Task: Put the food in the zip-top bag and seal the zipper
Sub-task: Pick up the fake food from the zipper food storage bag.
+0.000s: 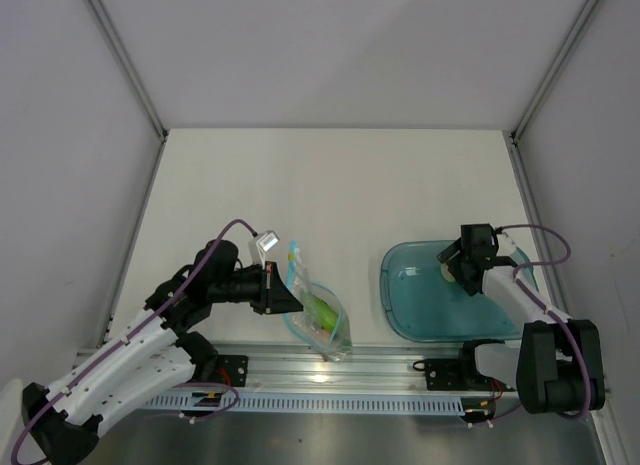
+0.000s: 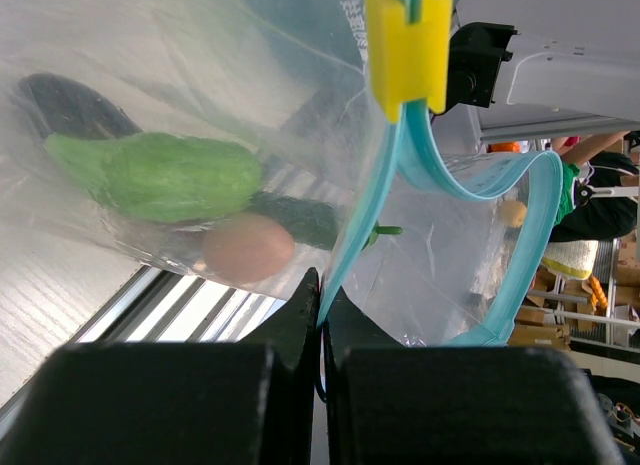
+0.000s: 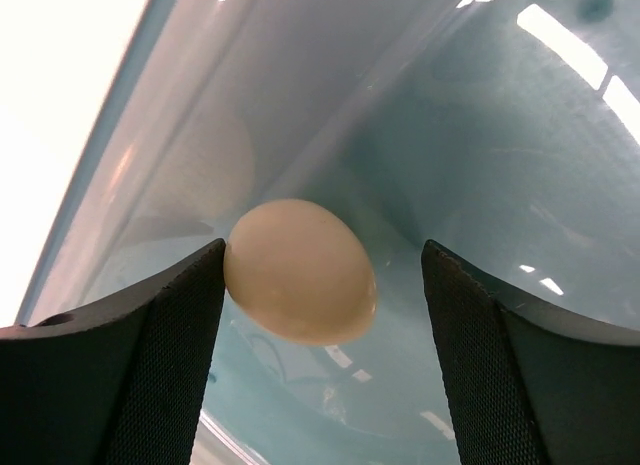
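My left gripper (image 1: 290, 298) is shut on the light blue zipper strip (image 2: 345, 247) of the clear zip-top bag (image 1: 322, 320) and holds its mouth up. Inside the bag I see the light green cucumber (image 2: 160, 175), the pink egg (image 2: 248, 247), the dark green pepper (image 2: 300, 217) and a dark eggplant (image 2: 70, 107). A yellow slider (image 2: 408, 47) sits on the zipper. My right gripper (image 3: 320, 275) is open inside the teal tray (image 1: 420, 315), with the cream egg (image 3: 300, 271) between its fingers, touching the left finger. The egg also shows in the top view (image 1: 449, 271).
The bag lies close to the aluminium rail (image 1: 330, 370) at the table's near edge. Slanted frame posts (image 1: 125, 60) stand at the back left and back right. White table (image 1: 340, 185) stretches behind both arms.
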You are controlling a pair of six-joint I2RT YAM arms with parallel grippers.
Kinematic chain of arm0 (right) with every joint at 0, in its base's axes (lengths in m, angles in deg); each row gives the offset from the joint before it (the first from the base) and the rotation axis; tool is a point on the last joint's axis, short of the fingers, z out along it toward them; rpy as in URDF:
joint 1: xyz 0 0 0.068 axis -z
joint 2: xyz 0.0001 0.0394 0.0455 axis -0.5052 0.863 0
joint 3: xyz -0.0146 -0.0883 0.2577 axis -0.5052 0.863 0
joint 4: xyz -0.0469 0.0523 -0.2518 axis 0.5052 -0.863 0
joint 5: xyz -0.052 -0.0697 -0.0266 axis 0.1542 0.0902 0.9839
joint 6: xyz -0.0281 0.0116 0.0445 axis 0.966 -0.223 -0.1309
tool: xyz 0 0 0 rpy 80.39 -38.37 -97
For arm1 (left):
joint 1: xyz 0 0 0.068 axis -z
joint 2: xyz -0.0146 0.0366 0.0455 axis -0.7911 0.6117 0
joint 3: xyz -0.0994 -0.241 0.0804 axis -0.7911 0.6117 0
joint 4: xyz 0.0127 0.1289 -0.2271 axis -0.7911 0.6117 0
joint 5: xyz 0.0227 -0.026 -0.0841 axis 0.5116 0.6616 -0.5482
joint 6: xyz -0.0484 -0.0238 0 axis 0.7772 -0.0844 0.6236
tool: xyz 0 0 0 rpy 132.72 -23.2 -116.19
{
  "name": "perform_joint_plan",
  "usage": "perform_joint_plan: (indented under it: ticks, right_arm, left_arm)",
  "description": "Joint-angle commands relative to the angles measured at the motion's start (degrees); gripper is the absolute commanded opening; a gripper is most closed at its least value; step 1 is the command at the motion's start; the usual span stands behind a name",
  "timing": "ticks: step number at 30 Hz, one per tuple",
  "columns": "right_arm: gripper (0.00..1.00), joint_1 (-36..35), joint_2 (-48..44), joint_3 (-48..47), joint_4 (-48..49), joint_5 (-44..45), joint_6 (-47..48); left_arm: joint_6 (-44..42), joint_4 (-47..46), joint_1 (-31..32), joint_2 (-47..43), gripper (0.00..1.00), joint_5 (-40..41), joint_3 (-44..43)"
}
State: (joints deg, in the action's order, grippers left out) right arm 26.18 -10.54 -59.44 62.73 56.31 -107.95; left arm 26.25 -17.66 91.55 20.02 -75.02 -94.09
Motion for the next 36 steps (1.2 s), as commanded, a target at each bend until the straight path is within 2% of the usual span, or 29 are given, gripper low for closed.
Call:
perform_joint_plan:
  ticks: [1, 10, 13, 16, 17, 19, 20, 22, 23, 24, 31, 36]
  right_arm:
    - [0.79, 1.9, -0.9, -0.4, -1.7, 1.6, 2.3]
    - [0.72, 2.7, 1.9, 0.3, 2.1, -2.6, 3.7]
    - [0.65, 2.7, 3.2, 0.5, 3.0, -4.2, 3.7]
    - [0.54, 2.6, 3.5, 0.8, 3.5, -4.6, 3.4]
    - [0.45, 2.6, 3.3, 0.9, 3.5, -4.6, 3.5]
    - [0.35, 2.7, 2.8, 0.9, 3.2, -4.3, 3.7]
    - [0.23, 2.7, 2.5, 0.9, 2.7, -4.2, 3.8]
    - [0.13, 2.6, 1.1, 0.9, 2.1, -3.9, 4.1]
    - [0.04, 2.6, 0.6, 0.9, 1.6, -3.9, 4.3]
    - [0.00, 2.6, 0.0, 0.8, 1.2, -3.9, 4.7]
    - [0.00, 2.6, -8.1, 0.3, -3.7, -6.7, 7.2]
    - [0.00, 1.6, -19.5, -0.8, -7.1, -13.1, 10.9]
  left_arm:
    - [-0.2, -1.1, 0.3, 0.0, 0.01, -0.6, -0.4]
    - [-0.2, -0.9, 0.3, -0.2, 0.01, -0.5, 0.1]
    - [-0.2, -0.9, 0.3, -0.4, 0.01, -0.4, 0.3]
    - [-0.3, -0.8, 0.3, -0.4, 0.01, -0.4, 0.2]
    - [-0.3, -0.8, 0.2, -0.3, 0.01, -0.4, 0.3]
    - [-0.3, -0.8, 0.3, -0.3, 0.01, -0.4, 0.4]
    - [-0.3, -0.8, 0.3, -0.4, 0.01, -0.4, 0.4]
    - [-0.3, -1.0, 0.3, -0.3, 0.01, -0.3, 0.4]
    - [-0.2, -1.1, 0.3, -0.3, 0.00, -0.3, 0.6]
    - [-0.2, -1.2, 0.3, -0.1, 0.00, -0.4, 0.7]
    - [0.3, -2.0, 0.3, -0.1, 0.01, -0.7, 1.1]
    - [0.4, -2.2, 0.3, 0.1, 0.00, -0.7, 1.0]
